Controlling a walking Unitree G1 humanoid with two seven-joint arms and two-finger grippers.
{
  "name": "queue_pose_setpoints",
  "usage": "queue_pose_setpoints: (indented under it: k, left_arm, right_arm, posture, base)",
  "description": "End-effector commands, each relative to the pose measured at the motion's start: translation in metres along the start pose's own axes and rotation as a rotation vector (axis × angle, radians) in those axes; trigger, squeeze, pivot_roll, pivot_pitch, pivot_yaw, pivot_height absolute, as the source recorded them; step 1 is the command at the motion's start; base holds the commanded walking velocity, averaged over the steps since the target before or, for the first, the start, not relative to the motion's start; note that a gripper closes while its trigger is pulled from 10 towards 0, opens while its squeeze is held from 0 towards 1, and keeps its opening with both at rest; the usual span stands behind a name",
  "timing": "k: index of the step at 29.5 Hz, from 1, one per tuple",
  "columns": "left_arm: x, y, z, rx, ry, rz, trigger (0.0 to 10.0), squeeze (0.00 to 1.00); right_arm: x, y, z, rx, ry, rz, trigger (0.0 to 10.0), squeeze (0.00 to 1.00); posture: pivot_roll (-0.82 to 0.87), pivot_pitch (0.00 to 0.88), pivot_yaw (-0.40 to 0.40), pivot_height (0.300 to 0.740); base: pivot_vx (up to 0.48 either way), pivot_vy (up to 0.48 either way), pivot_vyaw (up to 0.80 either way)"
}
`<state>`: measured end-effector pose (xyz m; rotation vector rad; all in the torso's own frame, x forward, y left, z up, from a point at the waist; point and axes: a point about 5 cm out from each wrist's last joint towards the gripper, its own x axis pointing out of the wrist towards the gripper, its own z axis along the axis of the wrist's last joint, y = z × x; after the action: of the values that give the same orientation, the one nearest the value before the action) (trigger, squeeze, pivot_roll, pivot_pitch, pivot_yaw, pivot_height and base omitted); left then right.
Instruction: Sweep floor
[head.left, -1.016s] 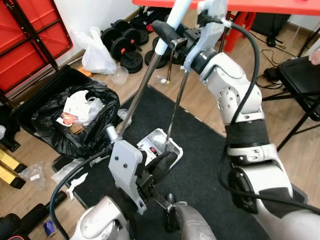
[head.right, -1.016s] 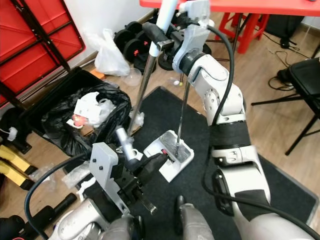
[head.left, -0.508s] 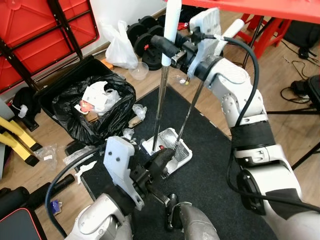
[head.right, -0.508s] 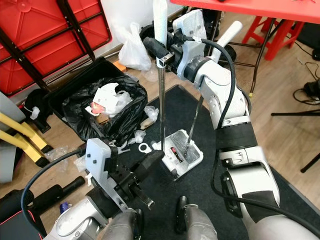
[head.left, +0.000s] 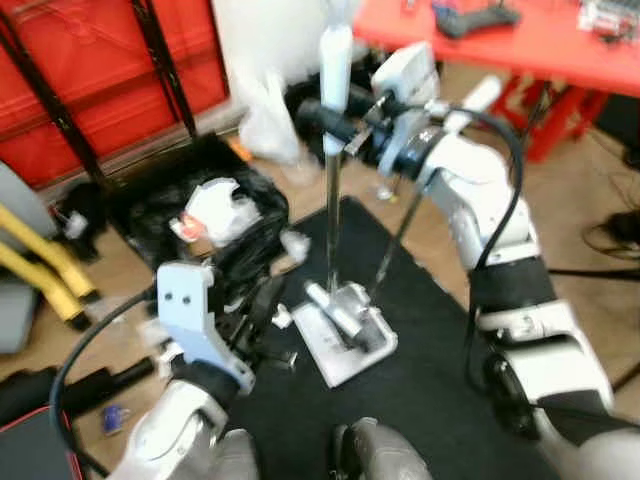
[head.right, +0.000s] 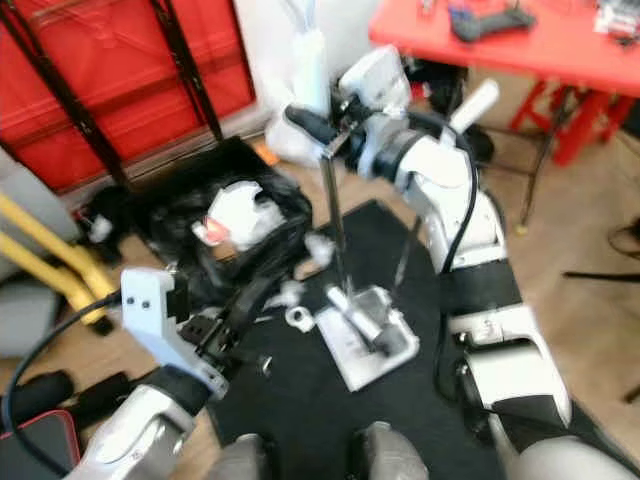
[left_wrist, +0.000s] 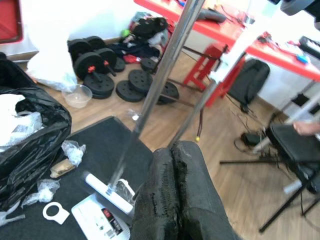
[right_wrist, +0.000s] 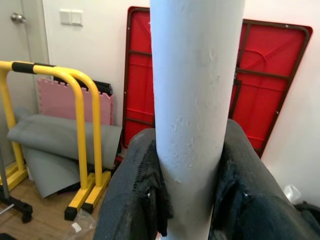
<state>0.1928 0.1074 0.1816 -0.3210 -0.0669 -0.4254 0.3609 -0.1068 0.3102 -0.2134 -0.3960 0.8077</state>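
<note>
With the right tool (head.right: 318, 128) clamped on the upright broom pole (head.left: 333, 200) and the left tool (left_wrist: 172, 200) closed, empty—draw scraps (left_wrist: 73, 151) toward the dustpan (head.left: 345, 340) below.

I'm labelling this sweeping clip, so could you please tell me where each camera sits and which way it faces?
Left eye view: on the head, looking down at the black mat; both silver arms show, the right gripper clamped on the broom handle.
Right eye view: beside it, same scene; shares the dustpan and bin bag.
Left wrist view: along the left gripper, fingers together, towards the dumbbells and red table.
Right wrist view: along the right gripper's fingers around the handle, towards a red panel.
</note>
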Motion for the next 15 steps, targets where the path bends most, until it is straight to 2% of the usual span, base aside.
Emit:
queue_pose_setpoints:
  k: [1,4,6,9,13,15]
  left_arm:
    - [-0.001,0.003,-0.003,0.008,0.015,0.014,10.0,0.0]
    - [0.0,0.003,-0.004,0.005,0.025,0.011,10.0,0.0]
    - [0.001,0.004,-0.005,-0.008,0.038,0.01,10.0,0.0]
    - [0.002,0.005,-0.006,-0.013,0.043,0.011,10.0,0.0]
    - [0.004,0.006,-0.01,-0.01,0.052,0.016,10.0,0.0]
    - [0.004,0.006,-0.01,-0.01,0.052,0.016,10.0,0.0]
  right_arm:
    - [0.003,0.003,0.015,-0.07,-0.057,0.008,10.0,0.0]
    - [0.003,0.003,0.014,-0.08,-0.055,0.014,10.0,0.0]
    - [0.001,0.008,0.012,-0.126,-0.047,0.064,10.0,0.0]
    - [0.0,0.011,0.011,-0.129,-0.052,0.095,10.0,0.0]
    - [-0.001,0.027,0.012,-0.153,-0.071,0.203,10.0,0.0]
    - [-0.001,0.027,0.012,-0.153,-0.071,0.203,10.0,0.0]
  posture:
    - [-0.06,0.203,-0.043,0.74]
    - [-0.06,0.193,-0.044,0.74]
    - [-0.07,0.178,-0.045,0.74]
    - [-0.07,0.169,-0.049,0.74]
    - [-0.08,0.141,-0.061,0.74]
    - [-0.08,0.141,-0.061,0.74]
  base:
    - [0.405,0.0,0.54]
    - [0.27,0.0,0.63]
    - [0.0,0.0,0.0]
    - [0.0,0.0,0.0]
    - [0.0,0.0,0.0]
    - [0.0,0.0,0.0]
